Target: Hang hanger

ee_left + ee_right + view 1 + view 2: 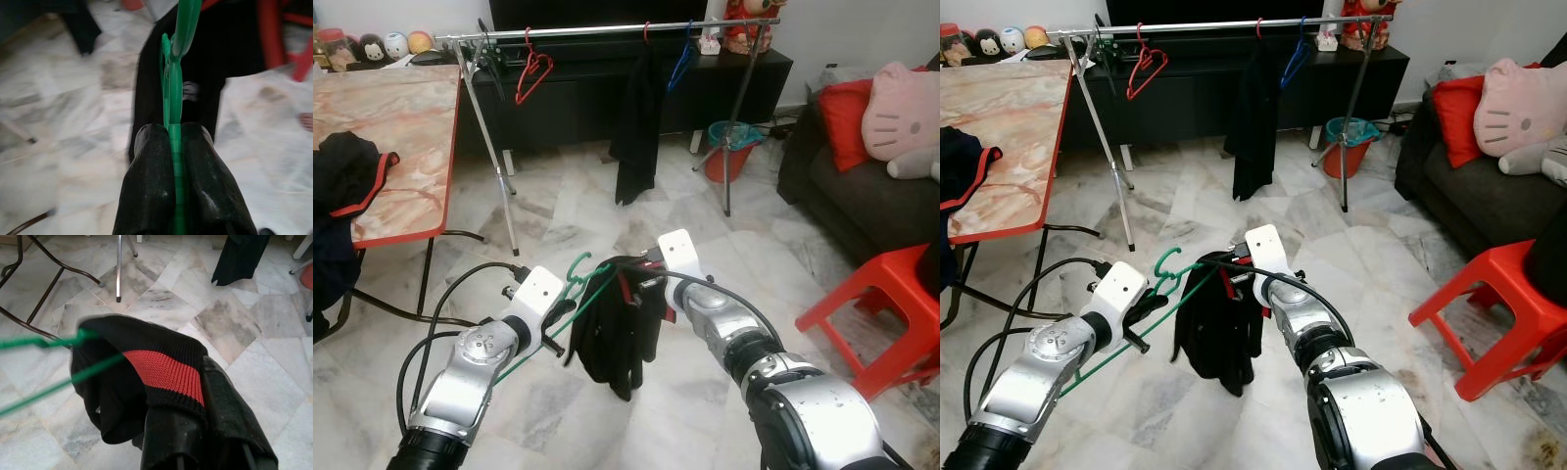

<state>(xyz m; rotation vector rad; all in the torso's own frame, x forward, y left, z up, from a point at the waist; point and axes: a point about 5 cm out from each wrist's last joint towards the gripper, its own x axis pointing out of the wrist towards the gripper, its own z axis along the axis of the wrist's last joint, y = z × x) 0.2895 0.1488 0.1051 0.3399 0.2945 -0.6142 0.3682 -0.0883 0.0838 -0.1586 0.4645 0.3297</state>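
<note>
Bright even indoor daylight, soft shadows on pale floor, head views sharp, left wrist view background blurred.

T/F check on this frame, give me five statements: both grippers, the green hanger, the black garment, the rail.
1. The left gripper is shut on the green hanger. True.
2. The right gripper pinches the black garment at its red-striped band. True.
3. The green hanger already hangs on the clothes rail. False: it is held low in front of the robot, well short of the rail.
4. The rail is bare. False: a red hanger, a blue hanger and a hung black garment are on it.
5. The red stool stands on the robot's left. False: it is on the right.
</note>
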